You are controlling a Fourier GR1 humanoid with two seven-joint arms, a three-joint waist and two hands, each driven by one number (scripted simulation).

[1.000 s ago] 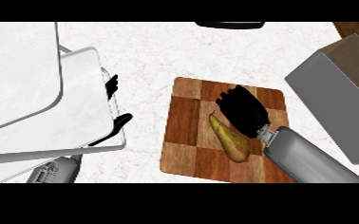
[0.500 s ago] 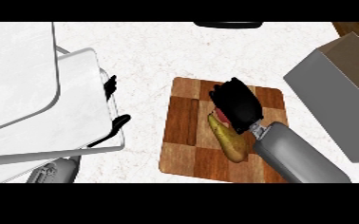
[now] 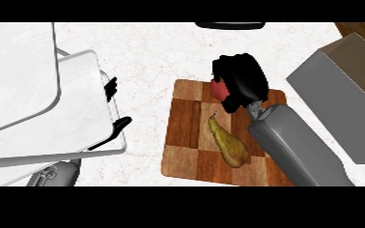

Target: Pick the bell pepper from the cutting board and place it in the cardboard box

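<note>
White speckled surface point(image 3: 178, 53); my right hand point(image 3: 242, 77) is lifting the red bell pepper point(image 3: 218, 90) off the cutting board point(image 3: 187, 140). Lifting straight up should avoid nudging the pear point(image 3: 230, 145) before heading to the cardboard box point(image 3: 349, 53).

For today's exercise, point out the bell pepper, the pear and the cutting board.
bell pepper point(image 3: 218, 90), head view, red side showing beside the right hand.
pear point(image 3: 230, 146), head view, middle of its body.
cutting board point(image 3: 187, 140), head view, bare wood at left.

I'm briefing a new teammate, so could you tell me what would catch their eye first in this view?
The black right hand curled over a red bell pepper at the far end of the wooden cutting board. Nearer on the board lies a yellow-brown pear. The cardboard box sits at the right edge.
</note>
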